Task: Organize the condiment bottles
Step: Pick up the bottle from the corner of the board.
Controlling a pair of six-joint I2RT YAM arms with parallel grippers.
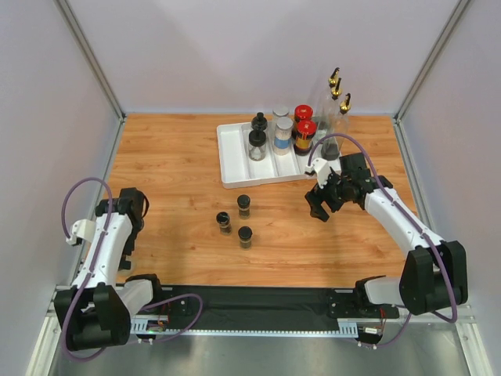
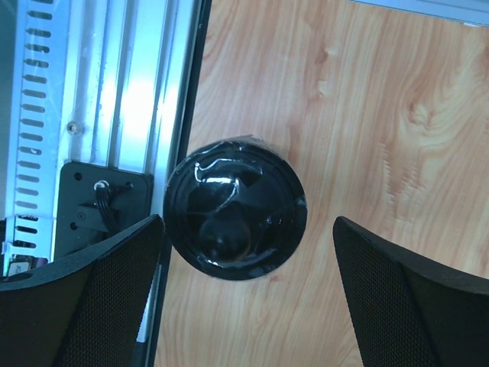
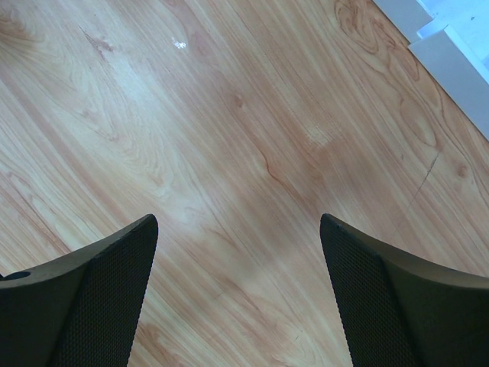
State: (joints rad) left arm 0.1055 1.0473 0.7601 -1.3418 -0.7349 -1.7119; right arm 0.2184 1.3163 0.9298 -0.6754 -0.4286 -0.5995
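**Spotter:** Left jaws?

**Me:** My left gripper (image 2: pixel 248 222) stands wide apart and holds nothing. The arm is folded back low at the near left edge. A round glossy black object (image 2: pixel 229 195) sits below, between my fingers and touching neither. I cannot tell what it is. The metal rail (image 2: pixel 114 92) is on one side of it, wood on the other.

**Spotter:** Right jaws?

**Me:** My right gripper (image 1: pixel 319 210) is also apart and empty. It points down over the bare table (image 1: pixel 172 164), just off the near right corner of the white tray (image 1: pixel 235 168). In the wrist view there is only wood grain between the fingers, with the tray corner at top right.

**Spotter:** Bottles?

**Me:**
- In the tray, left to right: two black-topped jars (image 1: pixel 257 145), two grey-lidded clear jars (image 1: pixel 283 135) and two red-capped amber jars (image 1: pixel 306 135). Each pair stands one behind the other.
- The tall gold-spouted bottles (image 1: pixel 335 110) are clustered inside the tray's right end.
- Three small black-lidded jars (image 1: pixel 244 205) stand loose on the table in front of the tray. They are upright, apart from one another, and to the left of my right gripper.
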